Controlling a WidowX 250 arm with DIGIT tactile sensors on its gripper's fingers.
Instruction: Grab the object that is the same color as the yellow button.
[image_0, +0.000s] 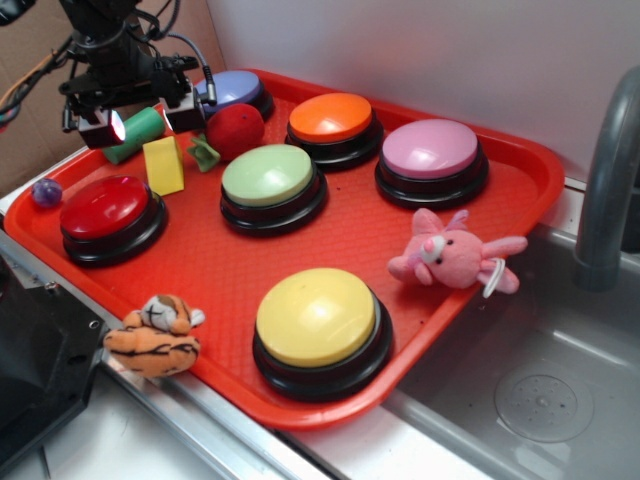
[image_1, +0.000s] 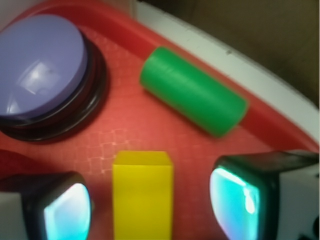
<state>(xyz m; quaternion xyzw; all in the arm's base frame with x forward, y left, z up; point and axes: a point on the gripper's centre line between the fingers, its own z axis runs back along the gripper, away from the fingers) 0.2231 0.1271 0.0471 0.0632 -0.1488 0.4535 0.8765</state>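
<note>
Hovering over the far left corner of the red tray, the gripper has its two fingers spread wide apart and holds nothing. In the wrist view the yellow block stands right in the gap between them, a little nearer to the left pad than the right, with free space on both sides — no contact as far as I can see. Its long axis runs along the gap, so the pads face its two long flat sides. From the outside camera the gripper seems to be above and slightly behind the block, so I judge the next move is mainly straight down, then closing.

Just behind the block lies the green cylinder, tilted across the corner and close to the tray rim. The purple button is further back beside it. The yellow button, which gives the color, sits well apart from the block, at the near edge of the tray.
</note>
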